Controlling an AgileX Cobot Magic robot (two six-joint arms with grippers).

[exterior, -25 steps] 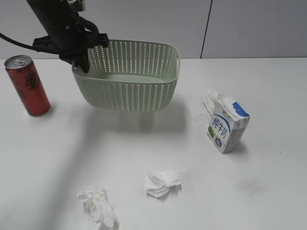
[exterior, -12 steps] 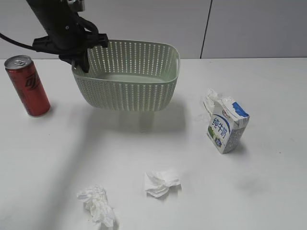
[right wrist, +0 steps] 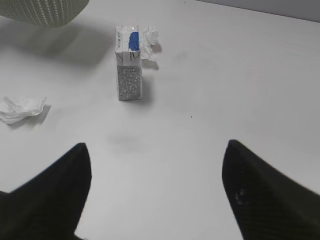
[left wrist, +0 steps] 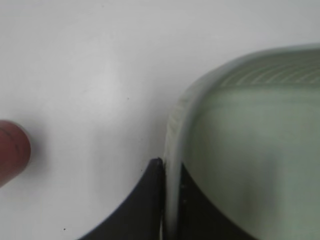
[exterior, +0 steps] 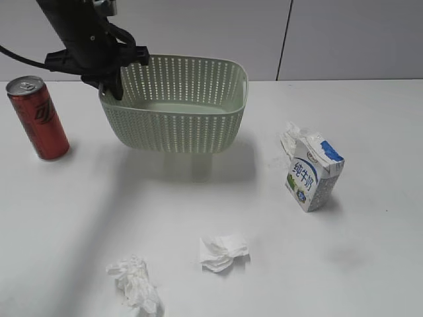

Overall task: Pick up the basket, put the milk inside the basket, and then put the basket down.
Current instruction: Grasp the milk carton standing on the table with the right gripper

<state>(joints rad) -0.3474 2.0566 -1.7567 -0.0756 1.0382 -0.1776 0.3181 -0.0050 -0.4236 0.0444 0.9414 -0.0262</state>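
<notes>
A pale green perforated basket [exterior: 178, 105] hangs a little above the white table, tilted, its shadow beneath it. My left gripper [exterior: 114, 86] is shut on the basket's left rim; in the left wrist view the rim [left wrist: 172, 150] runs between the two black jaws [left wrist: 170, 175]. A blue and white milk carton [exterior: 312, 173] stands upright at the right, and shows in the right wrist view [right wrist: 128, 65]. My right gripper [right wrist: 155, 160] is open and empty, well short of the carton, and is out of the exterior view.
A red soda can [exterior: 38, 117] stands at the left, also in the left wrist view [left wrist: 12, 155]. Crumpled tissues lie at the front [exterior: 223, 253], front left [exterior: 135, 282], and behind the carton [exterior: 291, 137].
</notes>
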